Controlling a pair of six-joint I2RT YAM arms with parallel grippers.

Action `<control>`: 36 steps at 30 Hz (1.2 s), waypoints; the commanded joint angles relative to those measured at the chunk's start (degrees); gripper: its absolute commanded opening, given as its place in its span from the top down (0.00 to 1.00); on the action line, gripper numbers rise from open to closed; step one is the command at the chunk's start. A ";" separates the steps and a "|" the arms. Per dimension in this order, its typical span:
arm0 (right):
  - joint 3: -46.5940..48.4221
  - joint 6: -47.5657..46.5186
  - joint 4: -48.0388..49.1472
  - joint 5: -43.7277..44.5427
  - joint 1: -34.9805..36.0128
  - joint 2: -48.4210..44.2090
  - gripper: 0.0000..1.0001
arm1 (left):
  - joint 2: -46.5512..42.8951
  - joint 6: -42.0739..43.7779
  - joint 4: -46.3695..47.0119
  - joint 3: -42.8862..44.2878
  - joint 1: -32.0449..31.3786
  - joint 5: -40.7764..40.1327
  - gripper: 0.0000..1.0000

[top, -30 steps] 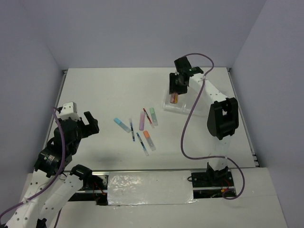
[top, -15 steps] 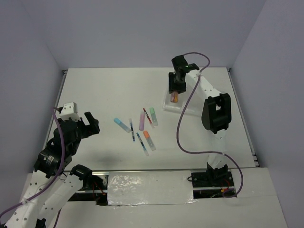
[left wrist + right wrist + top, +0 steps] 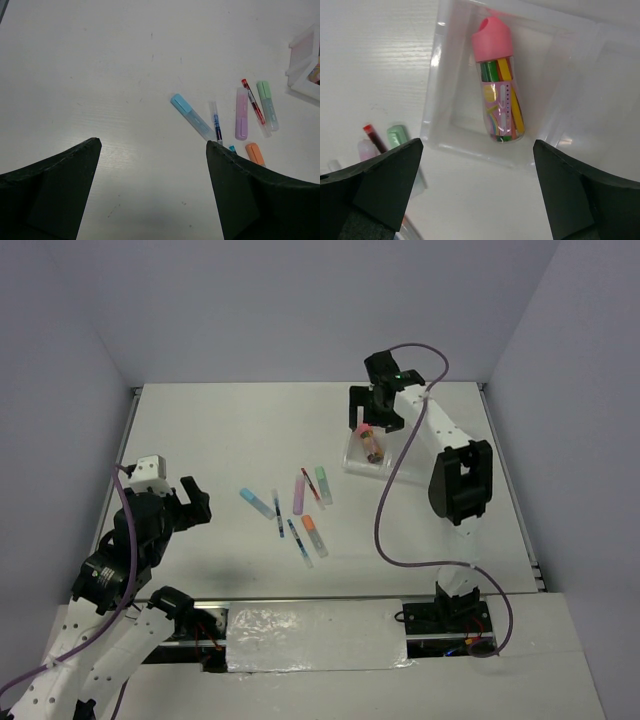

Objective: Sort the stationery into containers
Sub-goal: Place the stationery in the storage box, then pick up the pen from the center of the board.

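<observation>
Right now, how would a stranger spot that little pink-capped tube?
Look toward the back right of the white table, where a clear plastic tray sits under the right gripper. In its end compartment, nearest the loose pens, lies a stubby tube. Unlike the slim pens and pastel highlighters, it has a pink cap and colourful sticks inside.

My two arms are white links with bulky black joints, the left arm (image 3: 95, 665) and the right arm (image 3: 440, 428) alike. A purple cable (image 3: 378, 525) trails along each. A white box (image 3: 147, 468) tops my left wrist. My jaws are matte black wedges.
</observation>
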 commanded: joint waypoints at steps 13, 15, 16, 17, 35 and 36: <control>-36.52 0.27 29.10 6.37 21.52 -26.30 0.48 | 0.22 -0.13 1.43 0.28 -0.28 -2.38 0.01; -37.32 0.53 31.66 6.12 22.49 -24.02 0.49 | 0.31 -0.31 1.35 0.36 -0.28 -2.55 0.01; -36.97 0.71 31.75 5.69 22.50 -23.05 0.50 | 0.40 -0.22 1.35 0.36 -0.20 -2.55 0.01; -36.45 0.71 31.75 5.77 22.50 -21.91 0.51 | 0.40 -0.31 1.35 0.36 -0.28 -2.55 0.01; -28.18 1.15 28.76 8.23 21.09 -3.18 0.52 | 0.49 0.22 1.78 0.19 -0.37 -1.59 0.01; -28.27 1.24 28.68 8.23 20.92 -3.00 0.53 | 0.49 0.22 1.78 0.19 -0.37 -1.50 0.01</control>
